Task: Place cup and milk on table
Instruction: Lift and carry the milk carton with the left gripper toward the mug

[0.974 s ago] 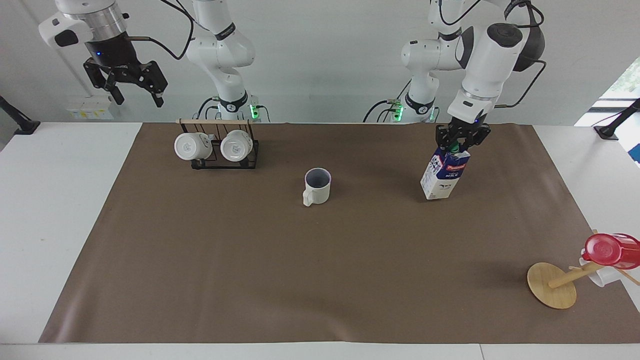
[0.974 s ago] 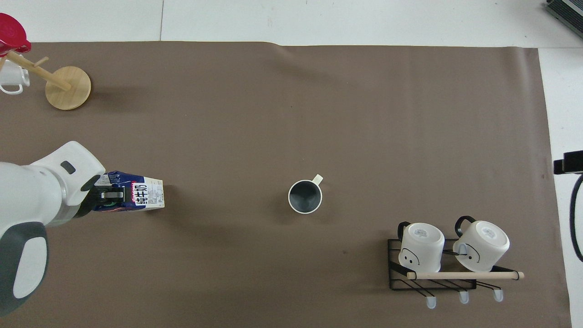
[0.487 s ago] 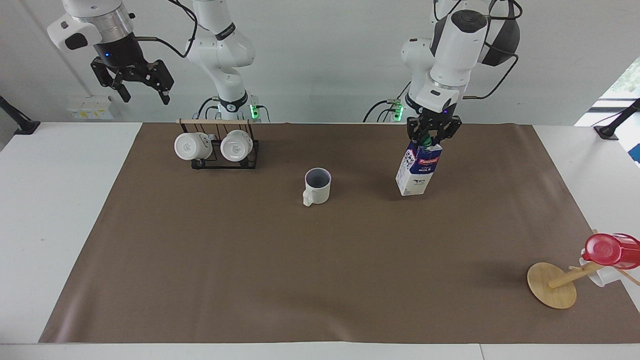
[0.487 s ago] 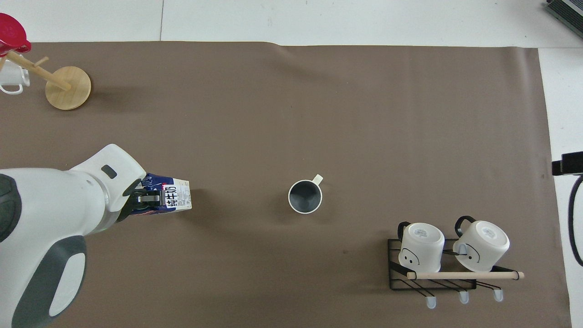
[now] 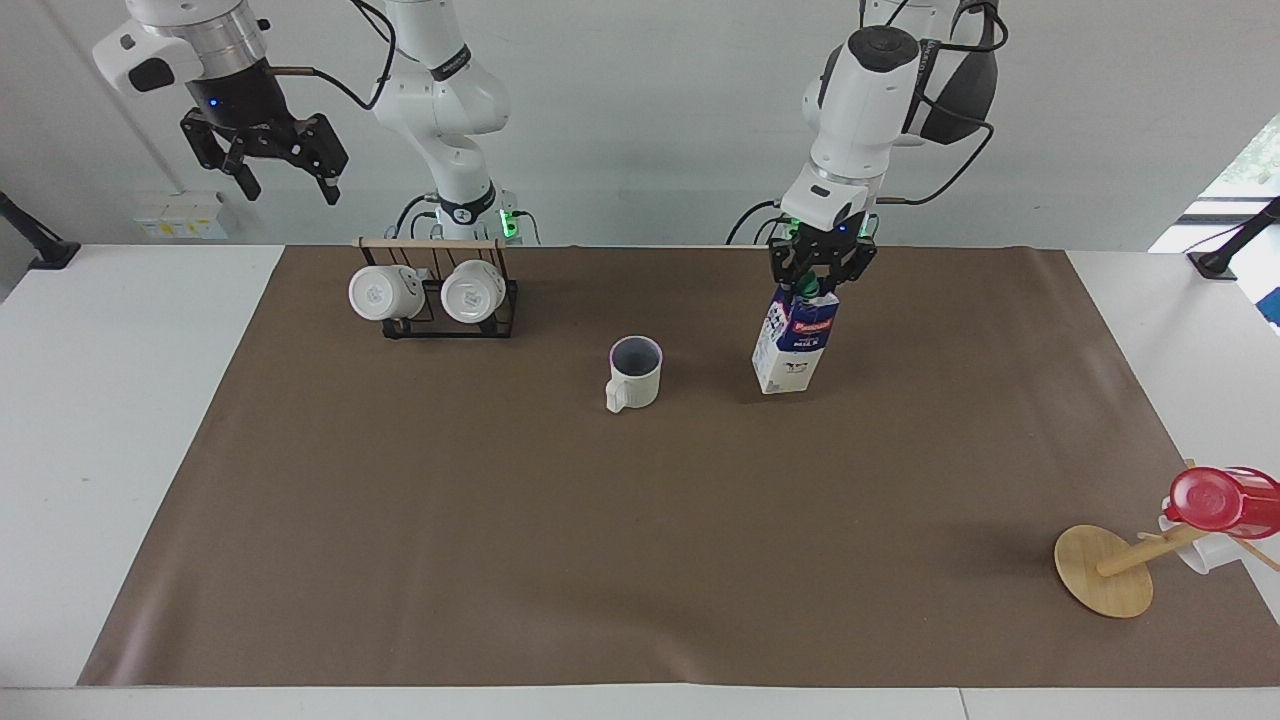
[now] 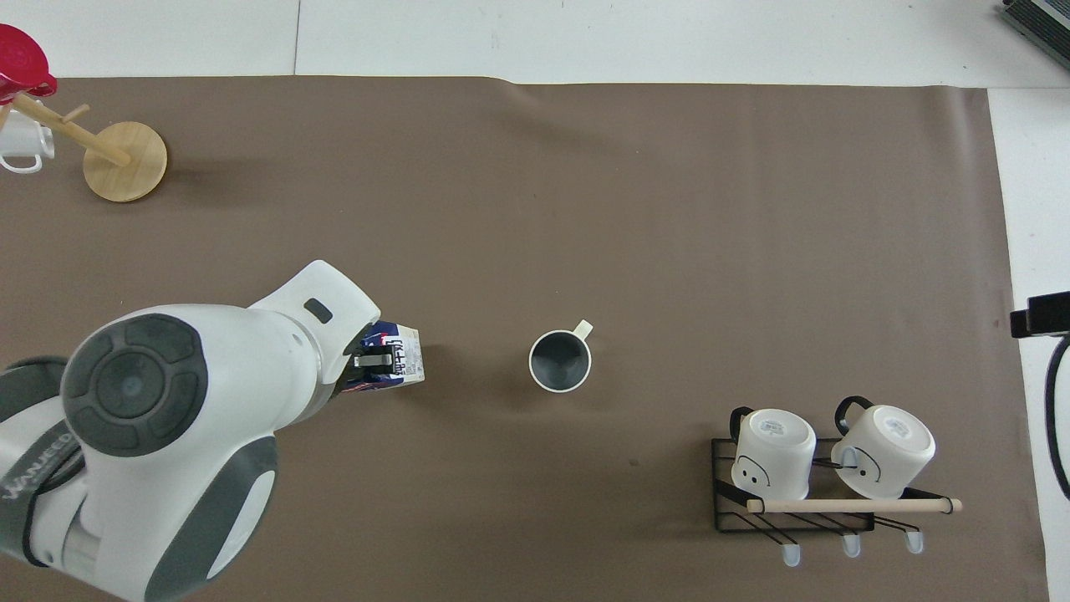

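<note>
Facing view, left to right. Right gripper: raised high over white tabletop near right arm's end, fingers apart, nothing held, arm waiting. Black wire rack w/ wooden bar on large matte brown paper sheet, holding two white mugs on their sides, bases showing. Small cream-white ceramic mug w/ grey-blue inside upright on paper at mid-table, handle pointing away from robots. Small blue-and-white milk carton w/ green cap just beside mug, toward left arm's end, tilted. Left gripper clamped on carton top. Carton base a little above paper. Round wooden disc w/ peg upright at left arm's end, red translucent plastic cup on peg.
</note>
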Robot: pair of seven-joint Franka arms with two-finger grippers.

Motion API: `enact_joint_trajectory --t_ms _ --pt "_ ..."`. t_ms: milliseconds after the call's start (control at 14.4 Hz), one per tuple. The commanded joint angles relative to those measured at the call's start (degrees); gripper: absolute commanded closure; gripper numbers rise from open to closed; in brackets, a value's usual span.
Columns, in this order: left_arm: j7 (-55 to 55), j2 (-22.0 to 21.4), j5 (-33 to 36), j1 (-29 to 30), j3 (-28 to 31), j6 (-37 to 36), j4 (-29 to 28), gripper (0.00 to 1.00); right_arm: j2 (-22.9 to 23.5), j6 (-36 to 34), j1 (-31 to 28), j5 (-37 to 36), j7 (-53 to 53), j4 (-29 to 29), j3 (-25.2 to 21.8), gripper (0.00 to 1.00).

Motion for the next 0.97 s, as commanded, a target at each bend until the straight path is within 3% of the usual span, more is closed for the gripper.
enact_joint_trajectory --t_ms 0,905 --pt "-4.5 3.7 0.04 -3.31 0.83 0.54 3.4 0.46 -0.04 -0.84 -0.46 1.11 0.56 0.21 0.16 0.0" --pt "-9.88 8.72 4.79 -7.28 0.74 4.5 4.81 0.45 -0.13 -0.84 -0.46 1.11 0.48 0.03 -0.1 0.0"
